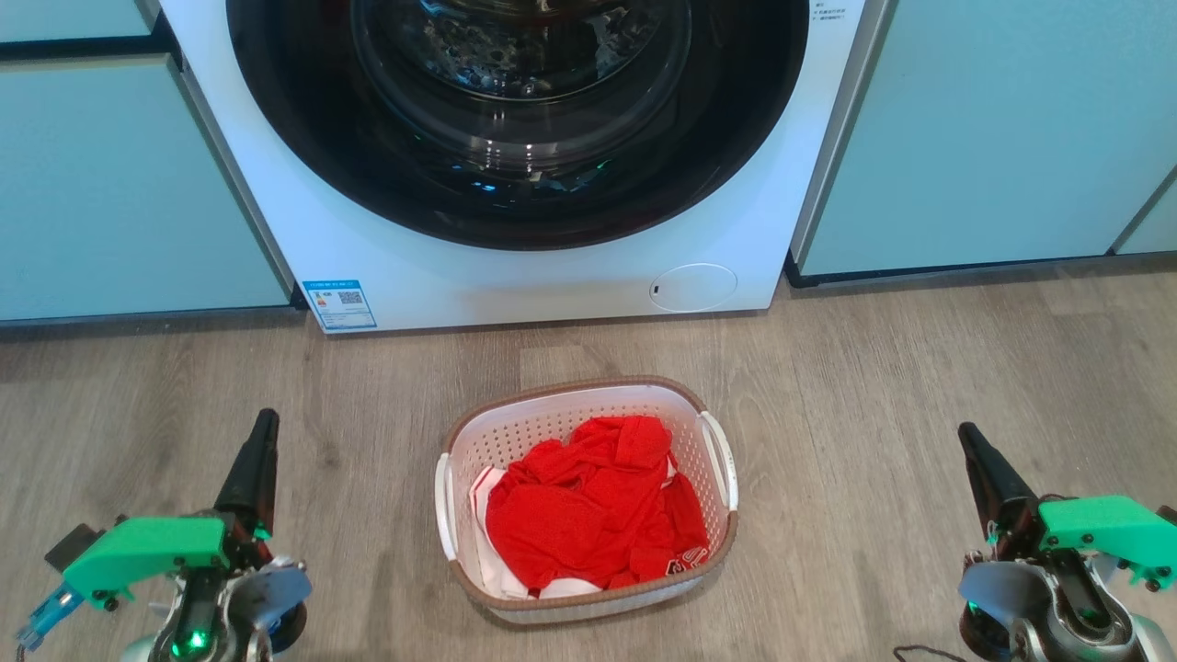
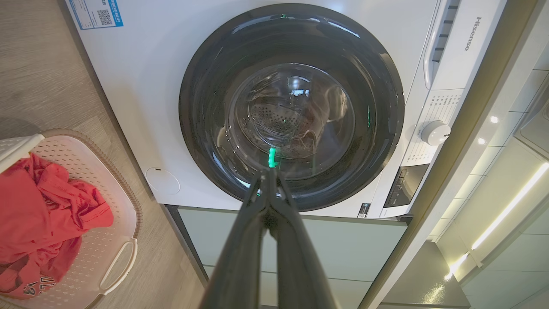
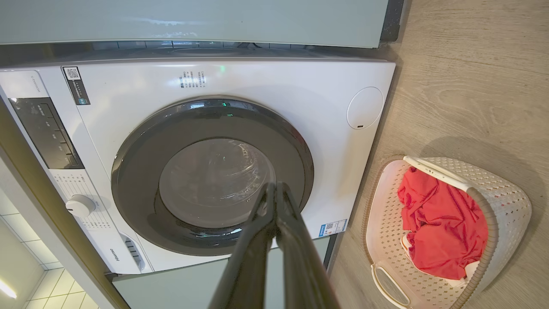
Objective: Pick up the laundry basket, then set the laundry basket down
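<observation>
The laundry basket (image 1: 685, 409) stands on the wooden floor in front of the washer; it is white and perforated, with a brown rim and white side handles, and red clothing lies inside. It also appears at the left edge of the left wrist view (image 2: 122, 214) and at the lower right of the right wrist view (image 3: 506, 201). My left gripper (image 1: 265, 418) is shut and empty, well to the basket's left. My right gripper (image 1: 967, 432) is shut and empty, well to its right. In each wrist view the fingers (image 2: 270, 171) (image 3: 274, 186) meet at the tips.
A white front-loading washer (image 1: 441, 276) with a closed dark round door stands just behind the basket. Pale green cabinet fronts (image 1: 110, 184) flank it on both sides. Bare wooden floor (image 1: 874, 386) lies around the basket and between it and my grippers.
</observation>
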You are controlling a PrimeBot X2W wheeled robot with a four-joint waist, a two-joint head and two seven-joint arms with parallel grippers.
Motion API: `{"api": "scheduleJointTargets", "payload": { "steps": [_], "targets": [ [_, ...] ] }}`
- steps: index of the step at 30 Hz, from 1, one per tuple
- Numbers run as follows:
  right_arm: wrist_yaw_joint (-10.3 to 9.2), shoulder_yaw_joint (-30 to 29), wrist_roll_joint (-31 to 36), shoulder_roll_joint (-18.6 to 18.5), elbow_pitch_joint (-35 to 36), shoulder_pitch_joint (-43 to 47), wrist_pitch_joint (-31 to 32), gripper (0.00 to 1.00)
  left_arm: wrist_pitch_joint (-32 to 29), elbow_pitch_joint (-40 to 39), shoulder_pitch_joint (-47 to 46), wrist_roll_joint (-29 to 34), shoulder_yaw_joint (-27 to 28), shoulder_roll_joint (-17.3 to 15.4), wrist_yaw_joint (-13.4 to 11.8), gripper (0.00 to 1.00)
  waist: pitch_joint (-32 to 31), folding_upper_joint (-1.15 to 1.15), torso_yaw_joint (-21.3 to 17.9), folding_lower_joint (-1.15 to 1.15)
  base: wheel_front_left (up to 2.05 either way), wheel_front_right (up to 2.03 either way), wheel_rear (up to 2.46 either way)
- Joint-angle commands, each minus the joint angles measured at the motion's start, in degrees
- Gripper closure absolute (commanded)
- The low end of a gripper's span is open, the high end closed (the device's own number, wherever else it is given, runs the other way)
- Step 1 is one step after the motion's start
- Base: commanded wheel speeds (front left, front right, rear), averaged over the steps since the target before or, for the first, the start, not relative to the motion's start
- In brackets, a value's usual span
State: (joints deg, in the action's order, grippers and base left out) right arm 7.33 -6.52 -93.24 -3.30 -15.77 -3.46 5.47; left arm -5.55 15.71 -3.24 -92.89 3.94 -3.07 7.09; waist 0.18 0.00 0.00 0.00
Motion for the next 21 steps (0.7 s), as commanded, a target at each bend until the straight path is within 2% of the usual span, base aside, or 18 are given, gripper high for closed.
{"api": "scheduleJointTargets", "payload": {
  "steps": [1,21],
  "targets": [
    [0.16,0.89,0.33,-0.24,1.80,-2.64,0.30,1.00,-0.43,-1.68,-2.89,0.20,1.96,-0.28,0.40,1.00,0.00,0.00,0.00,0.00,0.00,0.00,0.00],
    [0.16,0.67,0.51,-0.09,1.78,-2.66,0.48,1.00,-0.56,-1.68,-2.90,0.34,2.12,-0.17,0.40,1.00,0.00,0.00,0.00,0.00,0.00,0.00,0.00]
  ]
}}
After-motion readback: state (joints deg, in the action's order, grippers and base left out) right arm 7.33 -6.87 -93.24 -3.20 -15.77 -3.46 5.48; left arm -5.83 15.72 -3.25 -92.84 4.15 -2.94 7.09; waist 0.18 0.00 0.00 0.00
